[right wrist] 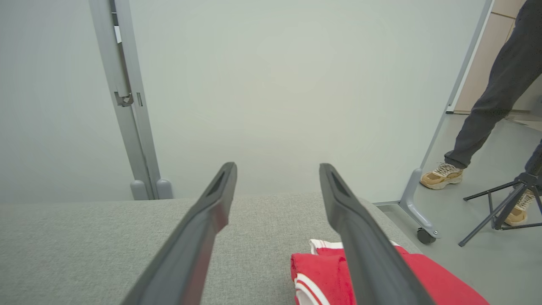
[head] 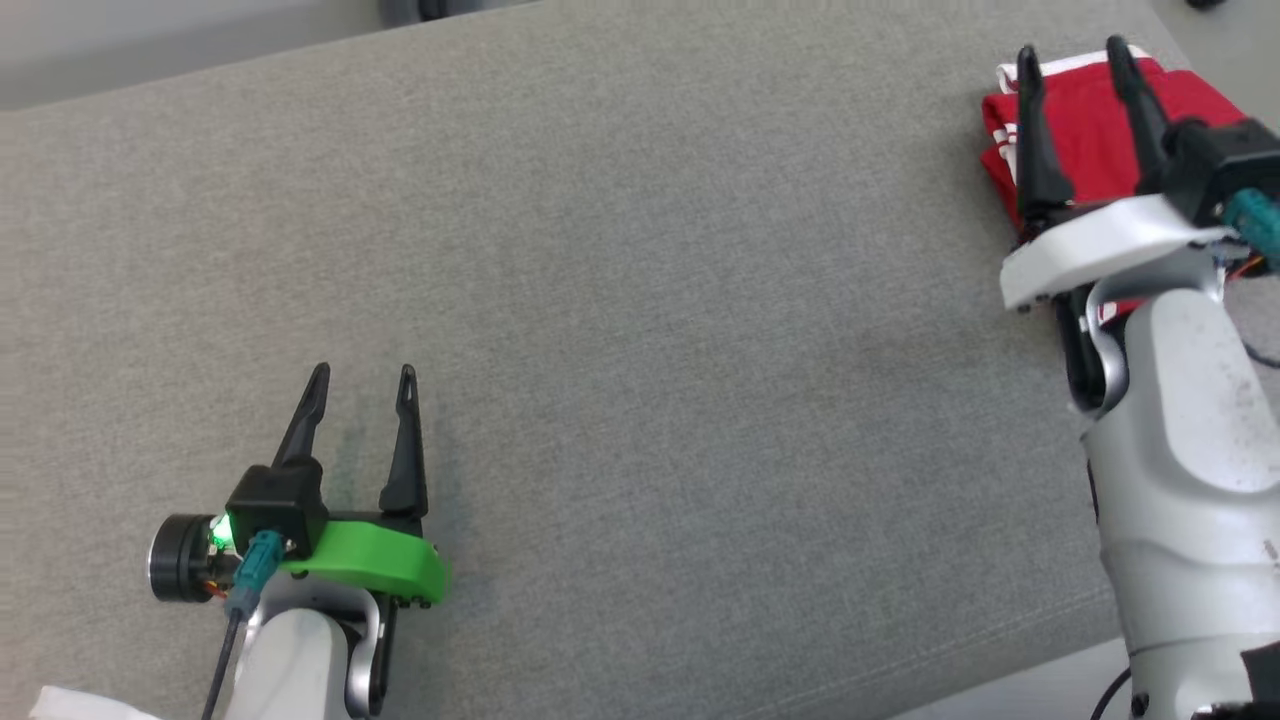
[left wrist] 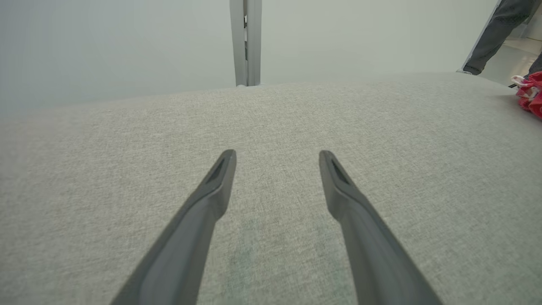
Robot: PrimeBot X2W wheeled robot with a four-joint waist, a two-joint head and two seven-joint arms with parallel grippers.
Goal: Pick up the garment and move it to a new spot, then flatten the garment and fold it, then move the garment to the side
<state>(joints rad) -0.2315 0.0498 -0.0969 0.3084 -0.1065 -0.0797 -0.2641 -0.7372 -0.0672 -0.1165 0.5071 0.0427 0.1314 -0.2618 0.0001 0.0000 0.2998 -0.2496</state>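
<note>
Hovering right gripper [head: 1072,47], fingers spread, just over the folded red garment [head: 1085,120] on the grey fabric surface [head: 640,300]; holding left gripper [head: 363,370] spread, well apart.

Light's bright, soft and even all over. On the grey table [head: 640,300] there's just a faint smudgy shadow under the left gripper [head: 363,372], and a little green light [head: 218,530] glows at its base. The head view is a bit soft. Both wrist views bulge a bit: the table's far edge bows and the grey post [right wrist: 123,97] leans. The white panel [left wrist: 127,42] looks hazy and washed out, and the red garment [left wrist: 531,91] goes soft at the frame edge.
</note>
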